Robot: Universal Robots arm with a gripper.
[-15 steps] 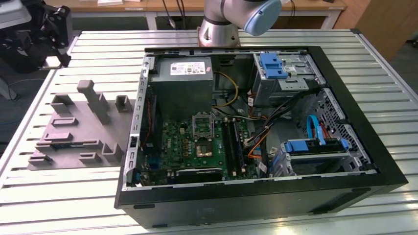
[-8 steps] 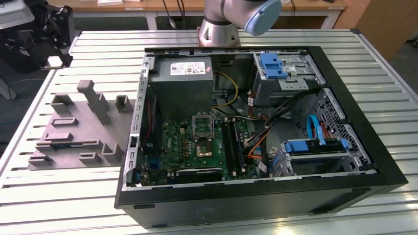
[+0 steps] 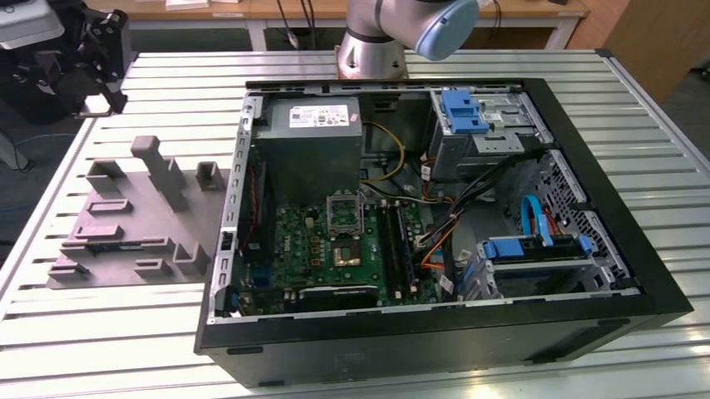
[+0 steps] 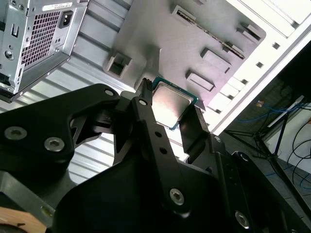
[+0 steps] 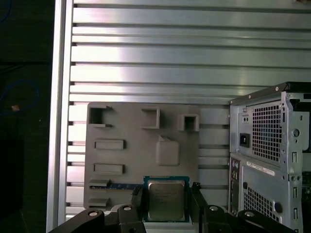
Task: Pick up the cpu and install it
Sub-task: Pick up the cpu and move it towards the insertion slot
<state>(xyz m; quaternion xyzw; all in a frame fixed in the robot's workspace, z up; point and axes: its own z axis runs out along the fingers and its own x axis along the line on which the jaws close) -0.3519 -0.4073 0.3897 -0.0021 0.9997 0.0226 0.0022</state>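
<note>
Silver arm (image 3: 372, 51), pale-blue joint cap (image 3: 444, 25); black fingers (image 4: 148, 121), silver screws (image 4: 176, 196).

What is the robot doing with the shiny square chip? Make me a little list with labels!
gripper: shut on the cpu, one finger on each side
cpu: shiny top showing, held in the air, clear of the grey tray
computer case: open, lying on the table beside the grey tray
motherboard: green, inside the computer case
</note>
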